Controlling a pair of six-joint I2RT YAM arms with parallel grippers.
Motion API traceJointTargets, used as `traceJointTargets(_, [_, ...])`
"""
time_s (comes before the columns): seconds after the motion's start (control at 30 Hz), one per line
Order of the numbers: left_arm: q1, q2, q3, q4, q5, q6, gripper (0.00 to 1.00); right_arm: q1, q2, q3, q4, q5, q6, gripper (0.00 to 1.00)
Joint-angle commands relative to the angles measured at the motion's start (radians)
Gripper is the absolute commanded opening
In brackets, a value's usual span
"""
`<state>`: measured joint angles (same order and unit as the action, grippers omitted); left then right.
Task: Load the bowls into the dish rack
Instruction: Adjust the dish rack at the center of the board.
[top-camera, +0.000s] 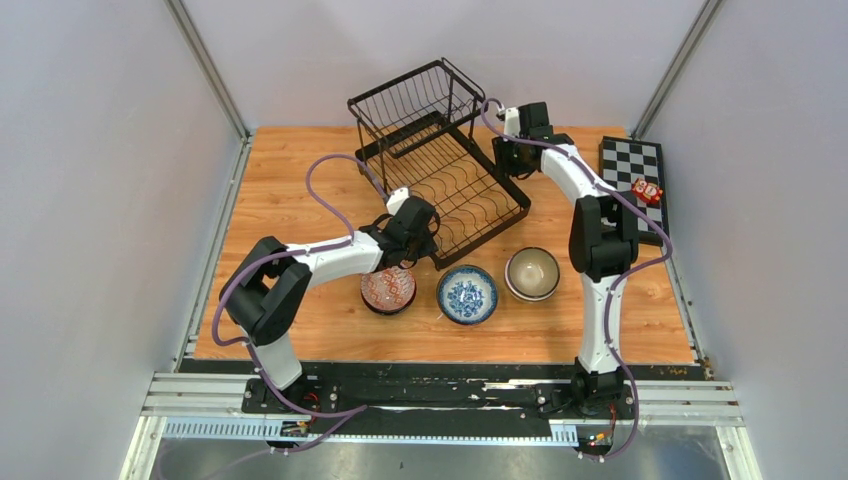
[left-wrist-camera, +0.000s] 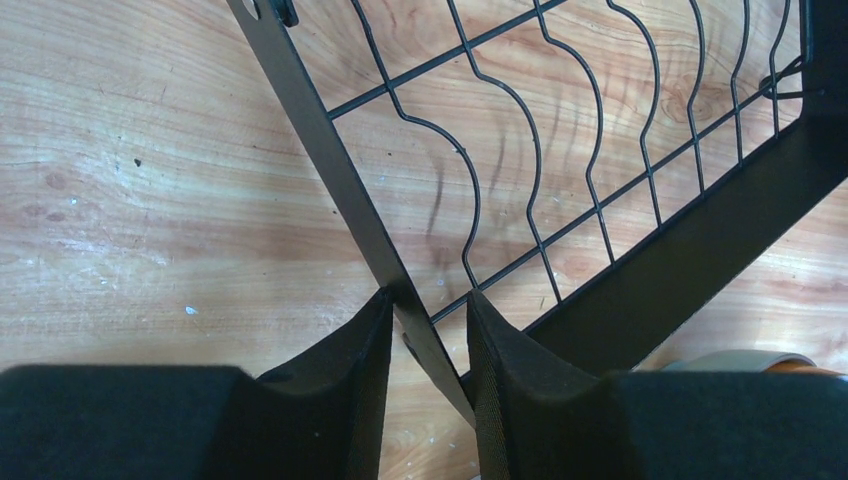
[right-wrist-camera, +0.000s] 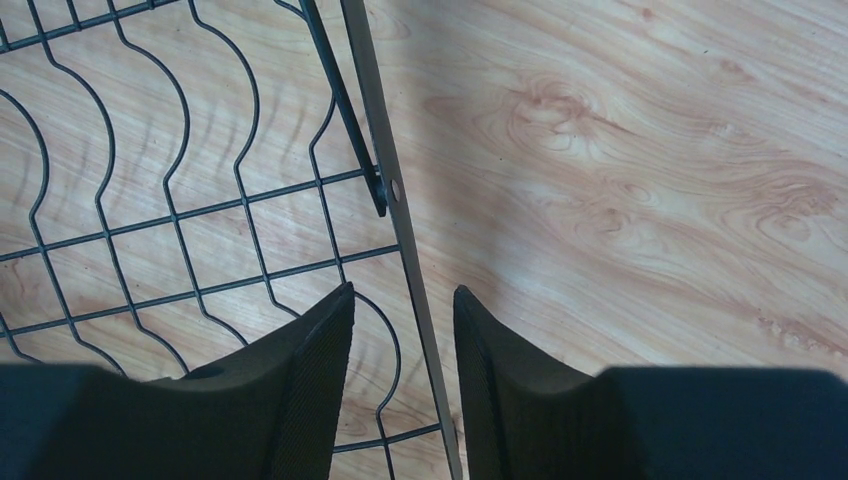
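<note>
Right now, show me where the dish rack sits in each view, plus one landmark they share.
Top external: dish rack upper centre on the table, both arms reaching to it.
Left wrist: upper right; its edge bar runs diagonally down between the left end effector fingers.
Right wrist: left half; its edge bar runs down between the right end effector fingers.
Shared landmark: the wavy slot wires of the rack's base.

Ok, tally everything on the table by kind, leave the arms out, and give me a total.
Bowls: 3 (red-patterned bowl, blue-and-white bowl, cream bowl)
Dish rack: 1
Checkered board: 1
Small red object on the board: 1
Total: 6
</note>
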<state>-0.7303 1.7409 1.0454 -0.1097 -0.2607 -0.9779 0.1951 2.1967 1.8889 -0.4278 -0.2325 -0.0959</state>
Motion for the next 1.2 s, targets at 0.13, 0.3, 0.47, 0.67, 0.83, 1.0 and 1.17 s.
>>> traceJointTargets(0.13, [-0.004,0.005,0.025,0.009,-0.013,0.024,0.19,-0.014,0.044,0.016,-0.023,-0.025,0.008,0.38])
traceJointTargets(0.3, [-0.004,-0.004,0.030,-0.016,-0.017,0.056,0.13,-0.015,0.039,-0.001,-0.023,-0.018,0.013,0.21])
traceJointTargets(0.47, [-0.003,-0.016,0.035,-0.050,-0.031,0.102,0.03,-0.014,0.012,-0.043,-0.022,0.005,0.030,0.03])
traceJointTargets(0.67, [0.026,-0.037,0.035,-0.086,-0.023,0.166,0.00,-0.014,-0.066,-0.153,0.016,0.066,0.103,0.03])
traceJointTargets(0.83, [0.077,-0.052,0.029,-0.108,0.009,0.237,0.00,-0.014,-0.176,-0.322,0.113,0.124,0.190,0.03])
traceJointTargets(1.0, [0.103,-0.046,0.074,-0.155,0.002,0.314,0.00,-0.013,-0.288,-0.495,0.212,0.153,0.274,0.03])
traceJointTargets(1.17, [0.157,-0.030,0.100,-0.163,0.025,0.344,0.00,0.000,-0.372,-0.622,0.284,0.177,0.303,0.03])
